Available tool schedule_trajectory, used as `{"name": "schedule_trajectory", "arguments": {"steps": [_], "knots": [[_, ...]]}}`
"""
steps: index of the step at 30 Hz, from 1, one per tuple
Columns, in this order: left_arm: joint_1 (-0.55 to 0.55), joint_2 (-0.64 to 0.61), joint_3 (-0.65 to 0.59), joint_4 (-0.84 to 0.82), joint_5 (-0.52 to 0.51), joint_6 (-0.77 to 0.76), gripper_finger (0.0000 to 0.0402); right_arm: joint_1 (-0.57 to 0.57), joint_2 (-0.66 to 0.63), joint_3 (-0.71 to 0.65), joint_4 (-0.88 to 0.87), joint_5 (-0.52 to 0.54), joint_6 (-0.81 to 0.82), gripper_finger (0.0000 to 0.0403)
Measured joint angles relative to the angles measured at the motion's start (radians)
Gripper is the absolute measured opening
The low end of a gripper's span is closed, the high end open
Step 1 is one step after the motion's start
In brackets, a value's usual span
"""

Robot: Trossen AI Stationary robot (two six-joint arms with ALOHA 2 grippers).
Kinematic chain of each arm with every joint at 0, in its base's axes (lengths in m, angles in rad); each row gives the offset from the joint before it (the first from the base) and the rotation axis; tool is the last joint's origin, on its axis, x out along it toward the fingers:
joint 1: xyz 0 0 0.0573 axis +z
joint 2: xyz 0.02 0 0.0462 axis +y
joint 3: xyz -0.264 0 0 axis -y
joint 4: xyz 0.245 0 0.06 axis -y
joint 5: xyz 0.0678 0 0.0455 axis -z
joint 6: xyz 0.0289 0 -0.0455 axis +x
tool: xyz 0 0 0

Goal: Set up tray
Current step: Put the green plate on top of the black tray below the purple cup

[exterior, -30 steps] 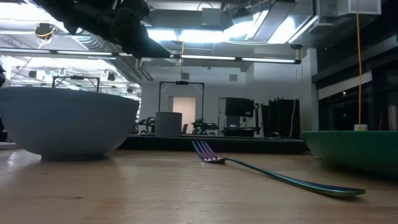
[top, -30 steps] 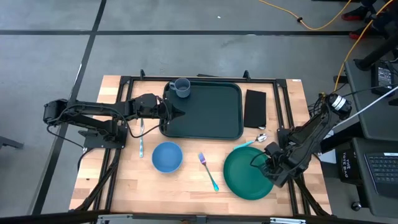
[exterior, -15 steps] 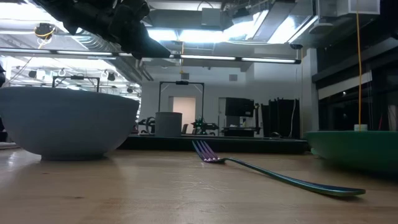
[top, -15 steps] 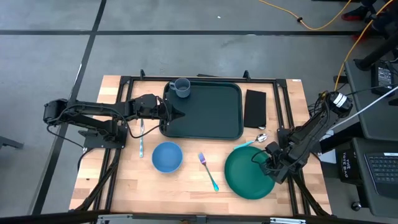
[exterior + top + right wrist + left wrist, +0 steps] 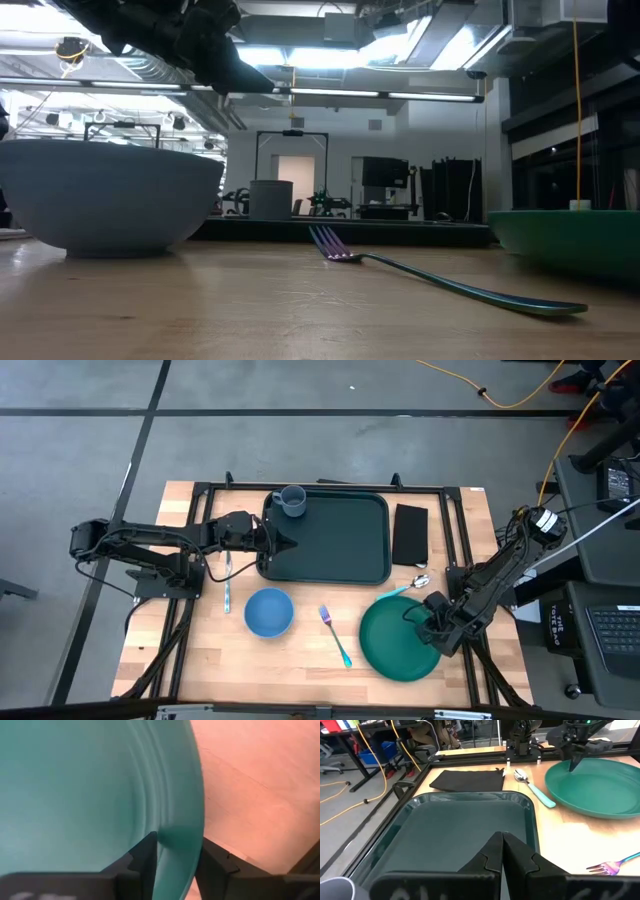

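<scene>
The dark green tray (image 5: 335,540) (image 5: 455,825) lies flat in the far middle of the table, with a grey cup (image 5: 292,501) standing in its far left corner. My left gripper (image 5: 290,543) (image 5: 501,836) is shut and hovers over the tray's left part, well above the table in the low view (image 5: 250,82). The round green plate (image 5: 395,642) (image 5: 565,238) sits near the table's near right. My right gripper (image 5: 432,628) is at the plate's right rim and closing on it. My right gripper does not yet hold the green plate; it is open around its right rim (image 5: 180,840), with one finger (image 5: 142,860) on the plate's inner side and the other (image 5: 216,862) outside it. The fingers come from the table's right side, pointing almost straight down. The plate sits about level, low at the table.
A black napkin (image 5: 410,534) lies right of the tray, with a teal-handled spoon (image 5: 408,589) just near it. A blue bowl (image 5: 268,611) and a fork (image 5: 336,636) lie near the tray's near edge. Another utensil (image 5: 227,582) lies left of the bowl.
</scene>
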Motion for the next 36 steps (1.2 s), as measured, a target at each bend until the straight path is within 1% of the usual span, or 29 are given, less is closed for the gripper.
{"name": "schedule_trajectory", "arguments": {"steps": [3,6,8,12,15,18,20,24,26,29,36], "knots": [[0.000,0.000,0.000,0.008,0.000,0.026,0.0003,0.000,-0.001,0.000,0.000,0.002,0.031,0.0079],[0.000,0.000,0.000,0.035,0.003,0.029,0.0001,0.000,-0.003,0.005,0.015,0.013,0.062,0.0030],[0.000,-0.012,0.000,0.044,0.018,0.044,0.0001,0.000,-0.003,0.005,0.021,0.018,0.062,0.0014],[-0.014,-0.052,0.000,0.053,0.034,0.106,0.0002,0.000,-0.002,0.004,0.022,0.019,0.061,0.0021],[-0.028,-0.097,0.000,0.046,0.024,0.115,0.0001,0.000,-0.002,0.004,0.022,0.027,0.061,0.0014],[-0.050,-0.144,0.000,-0.017,0.019,0.117,0.0002,0.000,-0.008,0.003,0.027,0.073,0.060,0.0013],[-0.070,-0.169,0.000,-0.070,-0.001,0.117,0.0001,0.000,-0.015,0.002,0.029,0.107,0.060,0.0012],[-0.115,-0.195,0.000,-0.150,-0.045,0.122,0.0002,0.000,-0.044,0.008,0.019,0.114,0.062,0.0012],[-0.135,-0.199,0.000,-0.163,-0.065,0.134,0.0002,0.000,-0.068,0.027,0.000,0.142,0.062,0.0011],[-0.159,-0.200,0.000,-0.166,-0.088,0.158,0.0001,0.000,-0.099,0.074,-0.077,0.187,0.086,0.0011],[-0.189,-0.199,0.000,-0.166,-0.087,0.178,0.0004,-0.015,-0.108,0.240,-0.343,0.231,0.138,0.0011]]}}
